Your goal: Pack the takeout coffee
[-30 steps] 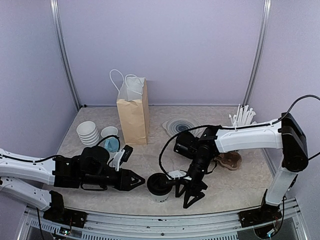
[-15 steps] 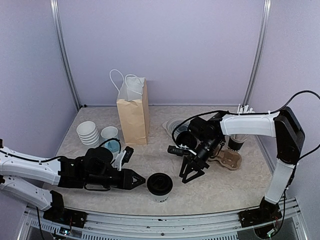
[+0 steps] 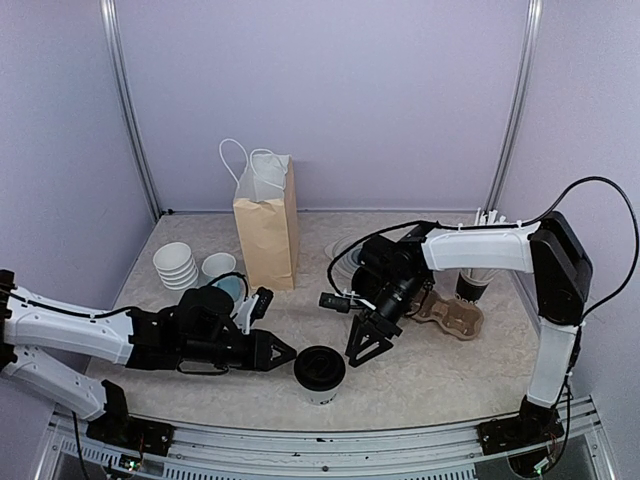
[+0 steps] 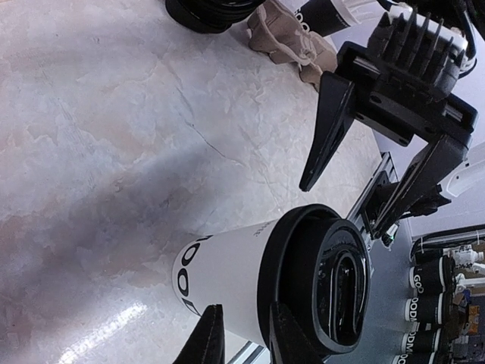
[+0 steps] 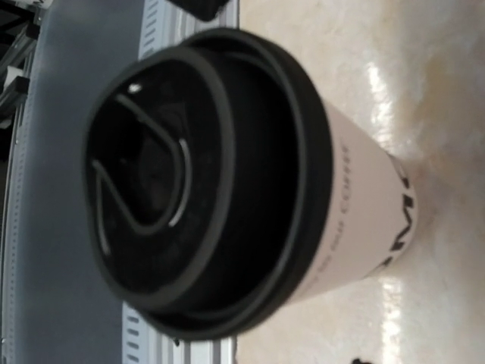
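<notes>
**Q:** Where is the takeout coffee (image 3: 319, 382)?

**A:** It stands upright on the surface (image 3: 450, 375) near the front edge, between the two arms. Its black lid (image 3: 319, 366) is seated. The brown paper bag (image 3: 266, 228), mouth up with white handles, stands well apart at the back.

**Q:** State of each end effector?

**A:** The left end effector (image 3: 285, 354) lies low, just beside the cup's left flank. Its fingers are parted only a little and hold nothing. The right end effector (image 3: 366, 350) hangs near the cup's right side, splayed wide and empty.

**Q:** Which step is in hand?

**A:** In my judgement, the approach to a grasp; nothing has been packed yet. The left fingers look too close together to span the cup wall. The next move calls for spreading them, closing below the lid, then a level carry to the bag's mouth.

**Q:** Any legible markings?

**A:** There are large black block letters near the cup's base, and the left wrist view shows a run of round O's. A thin line of script up the side is too blurred to read. Dark cups (image 4: 428, 296) beyond the surface edge appear to read "GOOD".
</notes>
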Robot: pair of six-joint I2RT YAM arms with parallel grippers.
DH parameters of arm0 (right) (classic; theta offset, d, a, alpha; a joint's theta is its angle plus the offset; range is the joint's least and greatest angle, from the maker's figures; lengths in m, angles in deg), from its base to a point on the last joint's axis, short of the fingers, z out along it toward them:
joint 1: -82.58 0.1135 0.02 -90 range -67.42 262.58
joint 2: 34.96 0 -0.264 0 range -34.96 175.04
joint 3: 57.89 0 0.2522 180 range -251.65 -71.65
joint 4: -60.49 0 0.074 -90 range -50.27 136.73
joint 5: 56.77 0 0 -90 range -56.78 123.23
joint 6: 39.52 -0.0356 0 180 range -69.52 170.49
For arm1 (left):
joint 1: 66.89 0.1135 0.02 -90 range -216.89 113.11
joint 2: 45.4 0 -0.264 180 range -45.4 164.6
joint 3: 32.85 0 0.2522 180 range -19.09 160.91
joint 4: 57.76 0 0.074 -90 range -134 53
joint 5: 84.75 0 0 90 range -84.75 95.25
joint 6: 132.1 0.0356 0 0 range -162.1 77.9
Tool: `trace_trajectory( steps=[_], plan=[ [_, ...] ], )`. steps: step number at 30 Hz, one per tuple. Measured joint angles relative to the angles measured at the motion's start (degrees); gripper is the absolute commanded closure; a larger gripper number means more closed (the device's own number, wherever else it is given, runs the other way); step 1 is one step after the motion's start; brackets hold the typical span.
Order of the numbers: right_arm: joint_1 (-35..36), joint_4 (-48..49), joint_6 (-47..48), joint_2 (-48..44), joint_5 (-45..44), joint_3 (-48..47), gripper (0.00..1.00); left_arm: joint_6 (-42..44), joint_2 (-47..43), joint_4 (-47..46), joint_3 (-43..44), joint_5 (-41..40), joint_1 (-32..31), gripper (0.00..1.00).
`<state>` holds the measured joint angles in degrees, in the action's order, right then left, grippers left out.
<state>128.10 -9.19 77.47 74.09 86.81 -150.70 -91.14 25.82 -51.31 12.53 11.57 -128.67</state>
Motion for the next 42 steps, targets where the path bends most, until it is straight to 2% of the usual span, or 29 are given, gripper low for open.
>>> trace_trajectory(
  steps=[22,30,42],
  plan=[
    [2.86,-2.36,-1.46,5.42,0.76,-3.34,0.35,2.40,3.93,0.52,3.06,1.97,-0.09,0.78],
    [2.86,-3.78,-4.57,6.10,1.25,-3.41,0.50,3.06,6.58,1.25,5.16,1.14,-0.02,0.84],
    [2.69,-3.50,-10.32,5.77,1.49,-2.14,0.55,6.45,10.14,6.82,10.75,-5.27,-1.84,0.86]
  ],
)
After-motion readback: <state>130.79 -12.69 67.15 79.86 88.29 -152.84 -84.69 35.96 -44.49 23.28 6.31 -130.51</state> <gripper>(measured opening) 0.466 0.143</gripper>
